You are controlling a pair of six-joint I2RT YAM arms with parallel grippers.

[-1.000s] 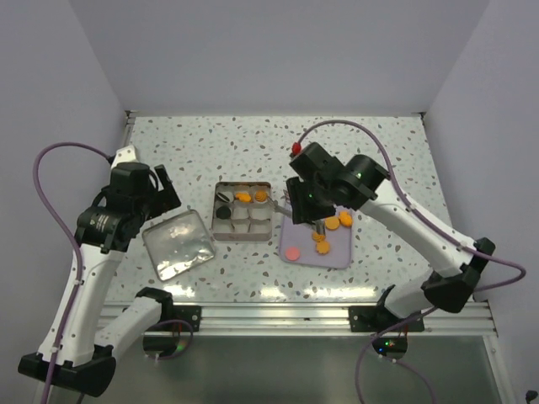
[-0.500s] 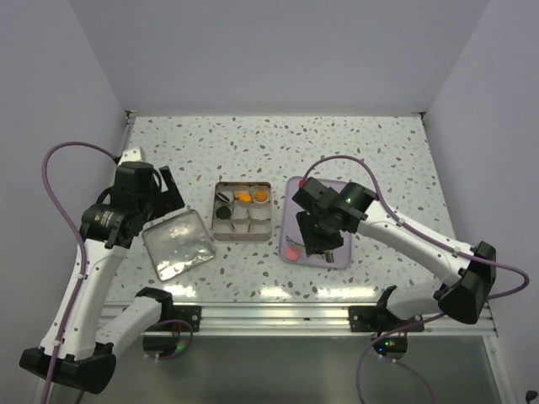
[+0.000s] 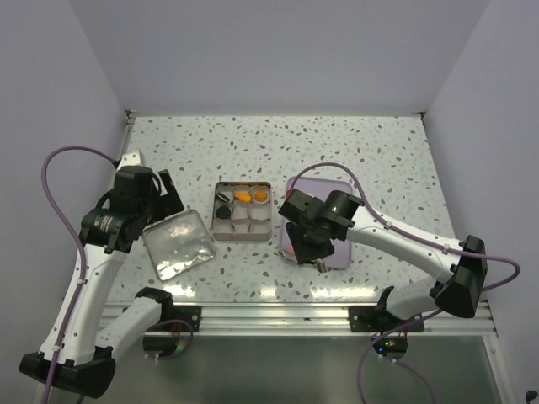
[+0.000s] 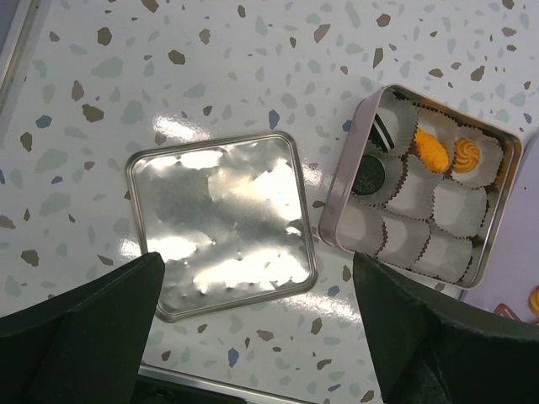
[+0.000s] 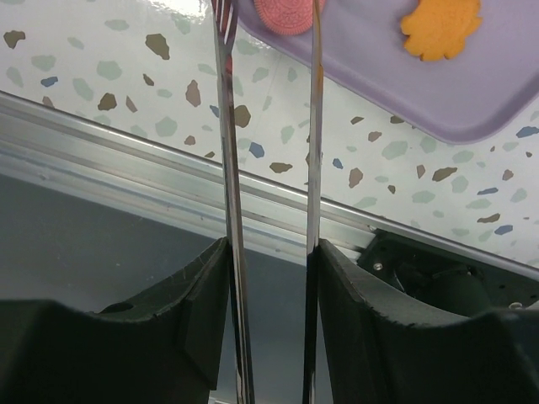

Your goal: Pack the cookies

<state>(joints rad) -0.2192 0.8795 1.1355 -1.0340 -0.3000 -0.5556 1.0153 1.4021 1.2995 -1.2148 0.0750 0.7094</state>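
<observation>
Speckled table (image 3: 379, 151), pale walls (image 3: 278, 50): left claw (image 3: 167, 192) gapes wide; right claw (image 5: 269, 34) straddles pink cookie (image 5: 285, 12), grip unclear.

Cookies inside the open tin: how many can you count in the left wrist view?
4. A flat black cookie and an edge-on black cookie in neighbouring paper cups; two orange cookies beside them. The tin wall may hide more.
</observation>
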